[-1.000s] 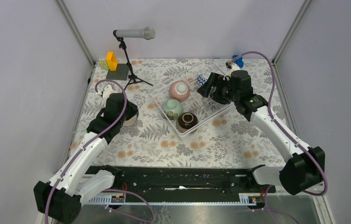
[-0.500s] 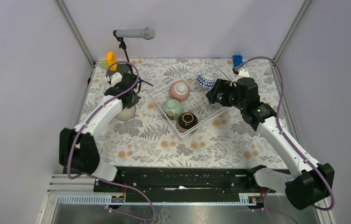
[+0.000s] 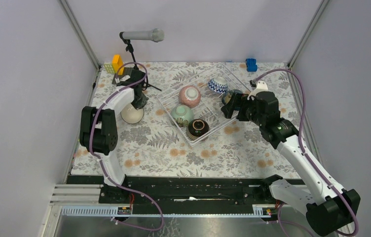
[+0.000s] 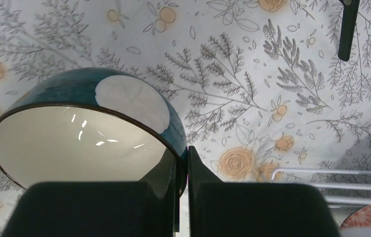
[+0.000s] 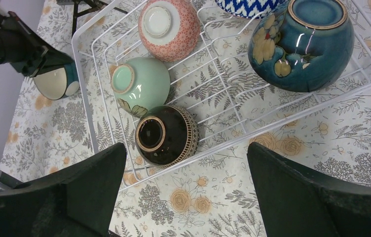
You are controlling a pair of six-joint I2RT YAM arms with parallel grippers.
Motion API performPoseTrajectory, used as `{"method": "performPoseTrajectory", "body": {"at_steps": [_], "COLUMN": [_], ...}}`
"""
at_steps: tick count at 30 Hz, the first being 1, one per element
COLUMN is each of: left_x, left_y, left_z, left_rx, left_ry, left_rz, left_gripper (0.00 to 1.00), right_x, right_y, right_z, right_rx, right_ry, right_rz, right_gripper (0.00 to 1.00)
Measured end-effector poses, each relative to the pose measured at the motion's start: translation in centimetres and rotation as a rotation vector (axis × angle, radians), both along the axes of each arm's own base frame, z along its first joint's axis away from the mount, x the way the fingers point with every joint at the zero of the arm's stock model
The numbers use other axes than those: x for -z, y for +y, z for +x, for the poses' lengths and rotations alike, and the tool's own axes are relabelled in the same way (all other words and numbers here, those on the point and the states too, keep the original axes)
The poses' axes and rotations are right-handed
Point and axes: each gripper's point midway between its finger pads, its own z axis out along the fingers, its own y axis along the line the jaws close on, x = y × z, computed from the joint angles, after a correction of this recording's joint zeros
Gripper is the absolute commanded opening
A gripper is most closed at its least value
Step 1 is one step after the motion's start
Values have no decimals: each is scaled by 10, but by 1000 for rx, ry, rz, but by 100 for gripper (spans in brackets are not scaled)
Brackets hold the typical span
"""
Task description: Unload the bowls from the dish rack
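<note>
The white wire dish rack (image 3: 166, 109) holds the pink bowl (image 3: 190, 95), the blue-white zigzag bowl (image 3: 218, 85), the mint bowl (image 3: 182, 114), the dark brown bowl (image 3: 198, 128) and the dark teal and gold bowl (image 3: 234, 95), all upside down. My left gripper (image 3: 136, 102) is shut on the rim of the teal bowl with a white inside (image 4: 82, 131). It holds the bowl tilted, low over the cloth left of the rack. My right gripper (image 3: 229, 104) is open and empty above the rack's near right edge (image 5: 272, 128).
A microphone on a stand (image 3: 141, 35) is at the back left, next to a grey baseplate with an orange block (image 3: 119, 64). A blue block (image 3: 251, 64) lies at the back right. Metal frame posts and walls close in both sides.
My left arm has moved lower, still holding the teal bowl. My right gripper has drawn back from over the rack, uncovering the dark teal and gold bowl.
</note>
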Motion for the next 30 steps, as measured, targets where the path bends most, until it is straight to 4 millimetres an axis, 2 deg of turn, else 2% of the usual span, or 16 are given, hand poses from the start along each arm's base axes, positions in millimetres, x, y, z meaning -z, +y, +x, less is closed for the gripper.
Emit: {"method": "performPoseTrajectory", "body": {"at_steps": [3, 6, 8, 13, 15, 17, 20, 23, 25, 28, 30], "left_x": [10, 13, 12, 10, 5, -5, -33, -69, -86, -98, -100], "left_y": [1, 2, 2, -3, -8, -13, -22, -34, -41, -57, -72], "left_z": [12, 16, 16, 15, 9, 0, -14, -26, -34, -57, -74], "left_rx": [2, 2, 1, 15, 31, 46, 76, 122, 161, 256, 342], "left_ry": [12, 12, 10, -1, -18, -39, -106, -207, -270, -346, -382], "left_rz": [-24, -37, -43, -73, -95, -109, -127, -157, -179, -239, -295], "left_gripper": [15, 19, 39, 56, 59, 60, 62, 73, 78, 88, 94], "right_x": [-2, 1, 4, 10, 16, 23, 31, 38, 40, 45, 50], "right_y": [-2, -3, -3, -3, -1, 0, 0, 1, 2, 3, 4], "right_z": [-3, -5, -6, -8, -8, -8, -6, -7, -8, -6, -4], "right_rx": [-3, -5, -7, -13, -30, -43, -50, -61, -68, -73, -79], "right_ry": [-8, -1, 6, 27, 46, 72, 106, 131, 142, 152, 163], "right_rz": [-4, -13, -18, -30, -38, -55, -76, -86, -88, -97, -103], "right_gripper": [100, 100, 100, 100, 100, 100, 100, 100, 100, 99, 98]}}
